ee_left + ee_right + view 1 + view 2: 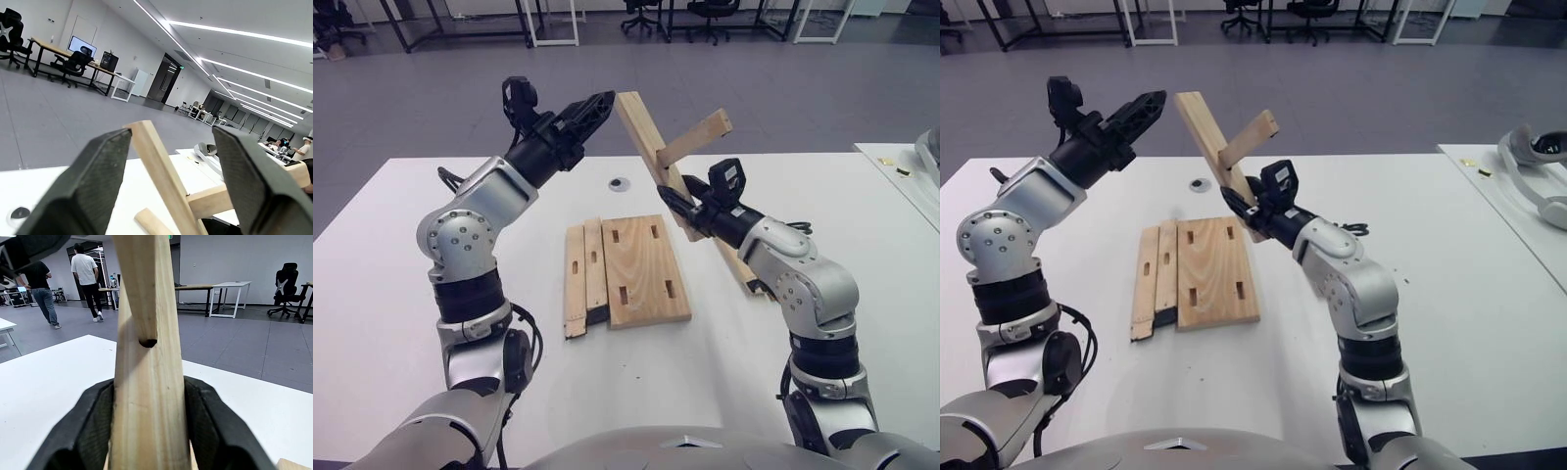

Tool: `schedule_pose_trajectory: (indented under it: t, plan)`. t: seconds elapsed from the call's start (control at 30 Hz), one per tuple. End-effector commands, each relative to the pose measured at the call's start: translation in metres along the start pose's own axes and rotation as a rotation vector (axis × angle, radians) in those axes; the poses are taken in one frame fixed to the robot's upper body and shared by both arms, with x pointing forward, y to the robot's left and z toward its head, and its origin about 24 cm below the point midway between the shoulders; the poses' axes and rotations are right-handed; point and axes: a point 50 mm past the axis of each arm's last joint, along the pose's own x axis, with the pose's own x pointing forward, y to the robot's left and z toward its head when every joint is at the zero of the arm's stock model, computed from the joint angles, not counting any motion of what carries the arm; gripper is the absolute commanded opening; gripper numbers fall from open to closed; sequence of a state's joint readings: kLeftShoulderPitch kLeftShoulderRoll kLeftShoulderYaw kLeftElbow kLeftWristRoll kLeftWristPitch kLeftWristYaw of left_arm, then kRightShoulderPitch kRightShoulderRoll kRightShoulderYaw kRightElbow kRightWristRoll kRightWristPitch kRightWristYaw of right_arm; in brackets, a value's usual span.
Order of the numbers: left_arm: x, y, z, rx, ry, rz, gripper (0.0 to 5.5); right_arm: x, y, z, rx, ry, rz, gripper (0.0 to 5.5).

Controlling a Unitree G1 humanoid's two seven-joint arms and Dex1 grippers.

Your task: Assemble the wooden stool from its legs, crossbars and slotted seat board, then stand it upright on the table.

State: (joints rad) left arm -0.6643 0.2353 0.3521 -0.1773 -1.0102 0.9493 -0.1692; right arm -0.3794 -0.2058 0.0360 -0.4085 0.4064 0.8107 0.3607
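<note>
My right gripper (677,208) is shut on a wooden leg (649,147) that tilts up and to the left above the table, with a crossbar (697,137) sticking out of it. In the right wrist view the leg (146,377) sits clamped between the pads (98,431). My left gripper (600,105) hovers open just left of the leg's top end, not touching it. Its fingers (88,191) frame the leg (161,171) in the left wrist view. The slotted seat board (644,269) lies flat on the table, with two narrow wooden pieces (584,272) beside its left edge.
The white table (391,294) has a small round hole cover (620,183) behind the boards. Another wooden piece (739,264) lies under my right forearm. A second table with a white object (1538,162) stands to the right. Office chairs and desks stand across the room.
</note>
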Motion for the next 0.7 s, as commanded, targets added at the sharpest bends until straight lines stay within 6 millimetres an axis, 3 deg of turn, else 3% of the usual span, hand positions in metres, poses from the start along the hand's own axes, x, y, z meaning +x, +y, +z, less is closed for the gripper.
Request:
schedule_pose_trajectory:
  t: [0.03,0.6,0.7]
  plan:
    - [0.000,0.007,-0.004,-0.068,0.037,0.060,3.09,-0.002,0.005,0.002,-0.005,-0.024,0.020,2.09]
    - [0.004,0.004,-0.012,-0.223,0.086,0.062,3.09,-0.005,0.029,-0.005,0.026,-0.036,0.134,2.09]
    - [0.003,0.006,-0.012,-0.227,0.080,0.066,2.73,-0.006,0.034,-0.007,0.033,-0.029,0.163,2.09]
